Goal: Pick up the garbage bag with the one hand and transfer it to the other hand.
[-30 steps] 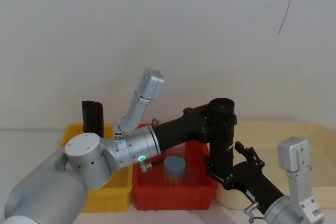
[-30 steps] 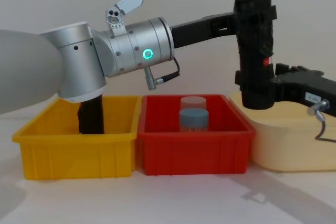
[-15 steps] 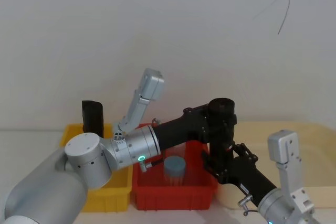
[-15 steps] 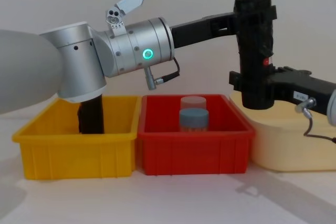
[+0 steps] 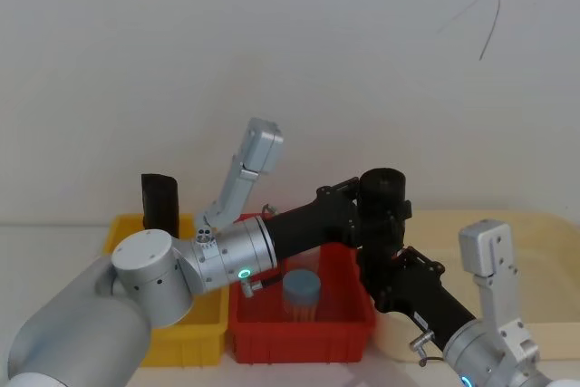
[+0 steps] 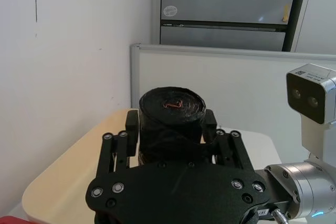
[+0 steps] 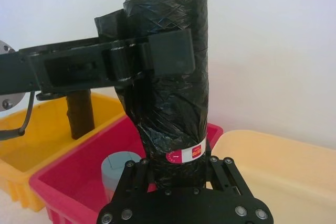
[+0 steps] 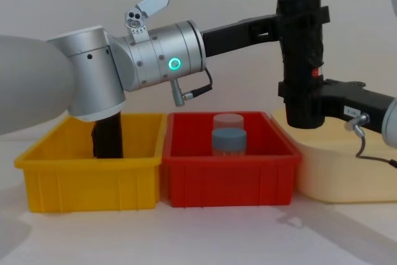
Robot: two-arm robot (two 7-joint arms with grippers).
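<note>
Closing in from the right over the last second, the right gripper (image 8: 301, 97) now straddles the garbage bag (image 8: 304, 60) low down; whether it is clamped, cannot tell. Left gripper (image 8: 302, 23) clamps the top, holding the bag upright in the air over the red bin's (image 8: 229, 178) right edge. Handover likely underway, release pending.

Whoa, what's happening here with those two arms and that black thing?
The robot is passing a tall black wrinkled roll of plastic garbage bags from one arm to the other. Its left claw, on the silver arm with the green light, grips the roll near the top, up in the air. The right claw sits at the roll's lower end, so the handover isn't finished yet.
</note>
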